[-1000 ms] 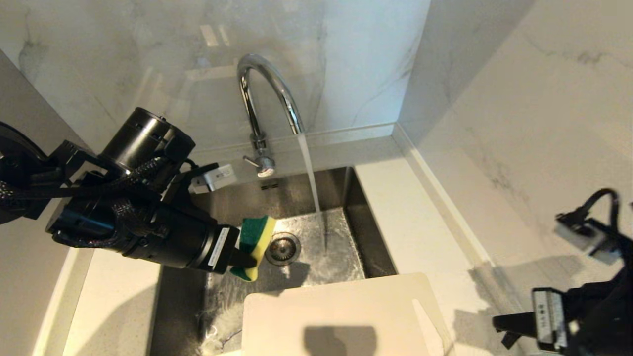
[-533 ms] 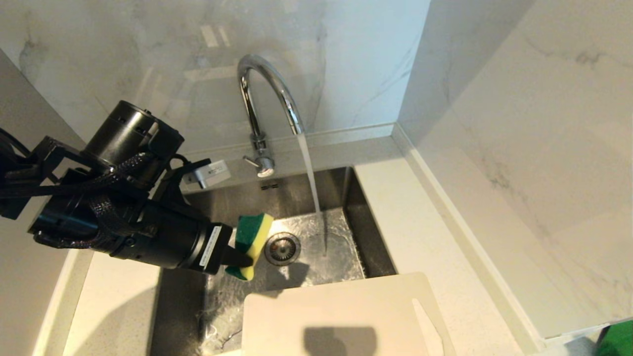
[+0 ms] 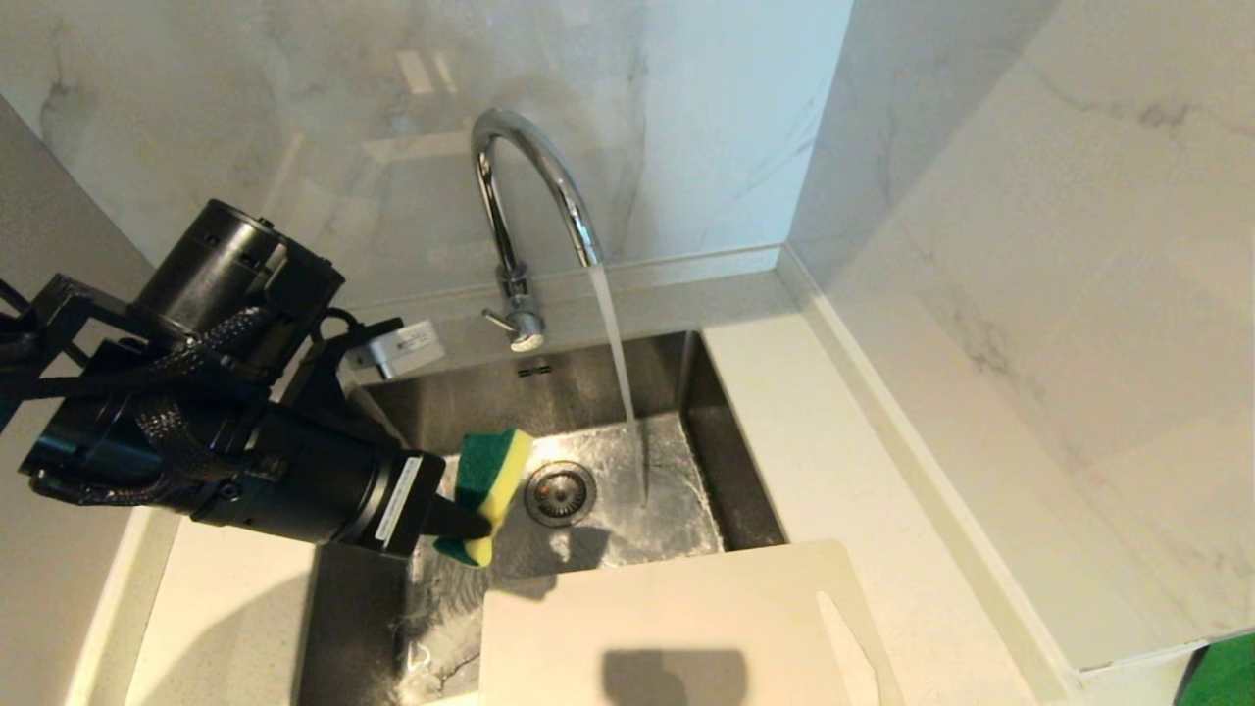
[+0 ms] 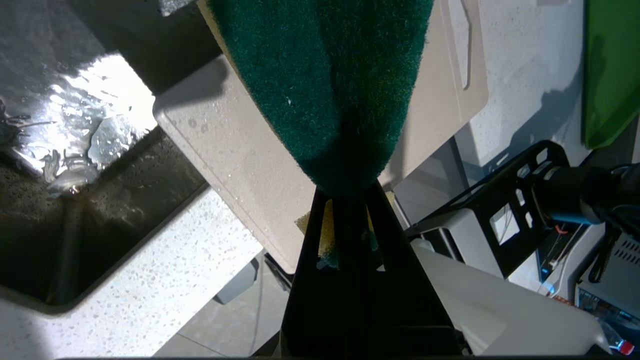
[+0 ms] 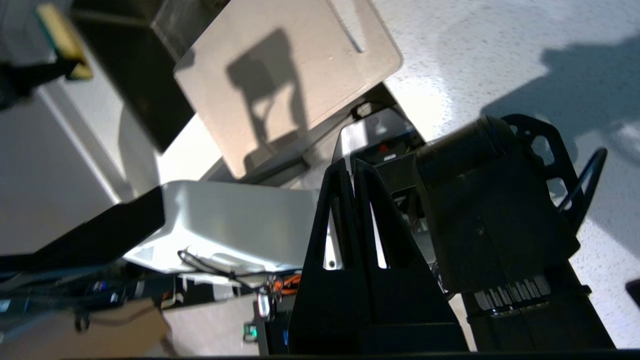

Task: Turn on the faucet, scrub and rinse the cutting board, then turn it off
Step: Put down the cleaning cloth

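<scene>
Water pours from the faucet (image 3: pixel 520 186) into the steel sink (image 3: pixel 588 392), splashing just beside the drain (image 3: pixel 560 493). The left gripper (image 3: pixel 469 525) hangs over the basin, clamped tight on the green-and-yellow sponge (image 3: pixel 487 480). The cutting board (image 3: pixel 677 628) lies across the sink's near edge and the counter (image 3: pixel 833 461), while the right gripper (image 5: pixel 352 167) sits pinched together, empty, off beside the robot.
</scene>
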